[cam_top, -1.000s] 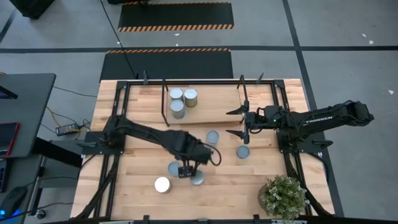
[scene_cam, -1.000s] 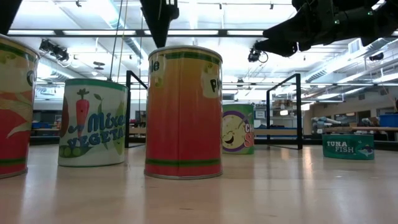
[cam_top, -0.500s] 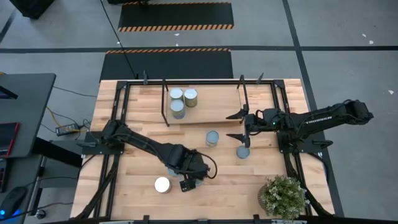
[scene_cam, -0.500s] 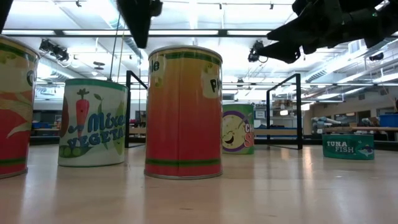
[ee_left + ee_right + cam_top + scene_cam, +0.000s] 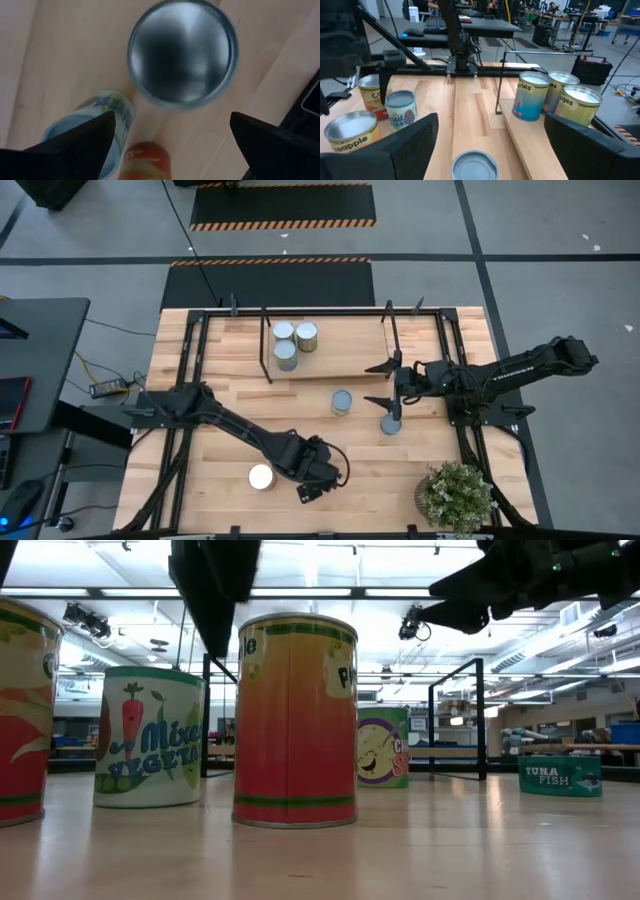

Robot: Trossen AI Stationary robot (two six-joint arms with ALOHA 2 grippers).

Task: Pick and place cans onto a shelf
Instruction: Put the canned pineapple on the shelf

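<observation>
My left gripper (image 5: 306, 472) is open and points down over the table's near middle. In the left wrist view (image 5: 172, 117) its fingers stand apart above a silver-topped can (image 5: 182, 52) and touch nothing. A blue-white can (image 5: 87, 130) and a red can (image 5: 145, 160) stand beside it. My right gripper (image 5: 380, 384) is open and empty at the shelf's (image 5: 350, 350) near edge, above a flat tuna can (image 5: 390, 423). Three cans (image 5: 290, 340) stand upright on the shelf board. One can (image 5: 341, 402) and a white-topped can (image 5: 261, 476) stand on the table.
A bushy potted plant (image 5: 455, 495) stands at the near right corner. The shelf's black rod posts (image 5: 265, 345) rise at its ends. In the low view the tall pineapple can (image 5: 295, 720) and the mixed vegetables can (image 5: 150, 735) stand close to the camera.
My left gripper has gone toward the table's near edge, staying open and pointing down, and now covers the cans near the table's near middle in the high view. My right gripper has eased a little toward the tuna can, still open.
</observation>
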